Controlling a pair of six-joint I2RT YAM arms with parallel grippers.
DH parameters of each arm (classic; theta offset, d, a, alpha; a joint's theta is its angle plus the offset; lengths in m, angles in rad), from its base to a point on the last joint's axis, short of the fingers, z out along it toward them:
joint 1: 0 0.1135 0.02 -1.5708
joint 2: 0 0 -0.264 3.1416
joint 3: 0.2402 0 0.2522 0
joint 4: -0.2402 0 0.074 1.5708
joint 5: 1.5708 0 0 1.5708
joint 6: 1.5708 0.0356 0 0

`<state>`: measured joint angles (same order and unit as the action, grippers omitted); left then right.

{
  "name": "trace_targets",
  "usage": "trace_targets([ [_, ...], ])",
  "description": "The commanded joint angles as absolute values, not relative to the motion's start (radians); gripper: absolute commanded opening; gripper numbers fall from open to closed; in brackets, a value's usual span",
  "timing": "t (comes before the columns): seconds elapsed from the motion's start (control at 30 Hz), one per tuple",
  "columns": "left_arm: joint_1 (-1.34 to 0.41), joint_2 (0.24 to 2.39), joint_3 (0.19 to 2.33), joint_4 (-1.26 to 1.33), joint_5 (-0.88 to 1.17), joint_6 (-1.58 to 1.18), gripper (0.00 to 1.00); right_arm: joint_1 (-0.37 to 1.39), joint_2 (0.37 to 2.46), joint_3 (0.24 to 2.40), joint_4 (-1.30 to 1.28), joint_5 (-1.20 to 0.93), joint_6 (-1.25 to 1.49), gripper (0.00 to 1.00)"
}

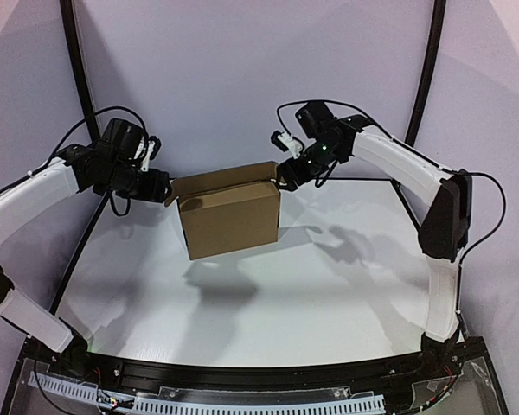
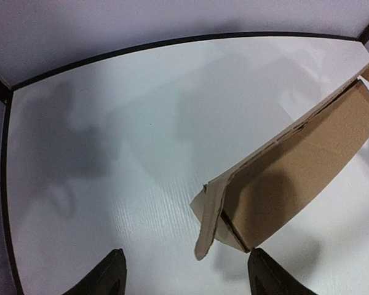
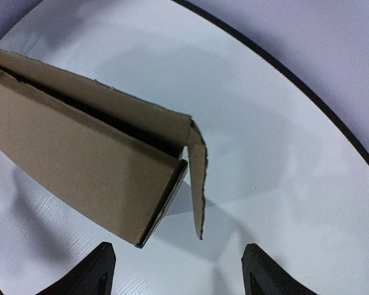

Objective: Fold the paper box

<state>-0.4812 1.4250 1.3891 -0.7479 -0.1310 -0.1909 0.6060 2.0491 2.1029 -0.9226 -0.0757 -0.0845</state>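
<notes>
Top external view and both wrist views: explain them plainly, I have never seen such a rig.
Two white robot arms, the left arm and the right arm, stand at the near edge of a white table. The top picture looks down from above and behind them. The only object is a brown paper box, mostly folded, corner flaps loose. The other two pictures come from wrist cameras: the left end effector and the right end effector show as dark tips at the bottom. Each straddles one box corner, jaws apart; no grip shows.
</notes>
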Motion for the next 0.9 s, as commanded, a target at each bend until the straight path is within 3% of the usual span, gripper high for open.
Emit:
trace_targets([
  [0.0,-0.501,1.468,1.440,-0.802,-0.161,-0.223,0.67,0.598,2.051,2.161,-0.960,-0.108,-0.120,0.71],
  [0.17,-0.505,1.503,1.475,-0.810,-0.168,-0.239,0.52,0.598,2.074,2.187,-0.931,-0.077,-0.126,0.64],
  [0.4,-0.509,1.525,1.492,-0.804,-0.170,-0.248,0.44,0.597,2.132,2.262,-0.945,-0.091,-0.130,0.59],
  [0.57,-0.511,1.545,1.507,-0.800,-0.161,-0.255,0.37,0.598,2.167,2.306,-0.944,-0.092,-0.135,0.46],
  [0.67,-0.512,1.558,1.521,-0.802,-0.157,-0.257,0.28,0.598,2.186,2.332,-0.951,-0.091,-0.129,0.33],
  [0.8,-0.517,1.575,1.537,-0.799,-0.151,-0.257,0.15,0.598,2.185,2.337,-0.943,-0.116,-0.121,0.02],
  [0.87,-0.522,1.581,1.545,-0.795,-0.144,-0.261,0.06,0.598,2.183,2.338,-0.942,-0.123,-0.107,0.00],
])
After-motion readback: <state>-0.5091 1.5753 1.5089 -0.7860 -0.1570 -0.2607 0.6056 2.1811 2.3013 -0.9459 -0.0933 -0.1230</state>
